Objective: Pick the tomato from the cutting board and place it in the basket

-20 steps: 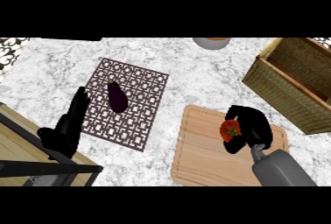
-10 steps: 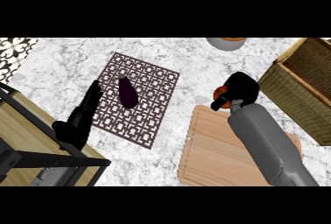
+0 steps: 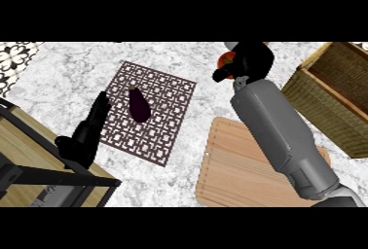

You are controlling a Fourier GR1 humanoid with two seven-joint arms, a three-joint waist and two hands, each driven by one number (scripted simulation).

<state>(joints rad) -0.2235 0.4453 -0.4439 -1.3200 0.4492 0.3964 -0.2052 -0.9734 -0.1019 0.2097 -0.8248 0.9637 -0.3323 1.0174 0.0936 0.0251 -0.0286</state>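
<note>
My right hand (image 3: 248, 61) is curled round the red tomato (image 3: 226, 59), which peeks out at its left side. It is raised near the counter's far edge, left of the wicker basket (image 3: 327, 99) at the right. The wooden cutting board (image 3: 241, 168) lies below, bare, partly hidden by my grey right forearm (image 3: 277, 131). My left hand (image 3: 86, 133) rests open at the left, fingers straight, beside the patterned mat.
A dark eggplant (image 3: 138, 105) lies on the patterned mat (image 3: 151, 112). A wooden shelf with a black frame (image 3: 43, 170) fills the lower left corner. A grey round object sits behind my right hand at the top edge.
My right hand has lifted the tomato off the cutting board and carried it up and away, toward the counter's far edge. The view has shifted. The left hand stays put.
</note>
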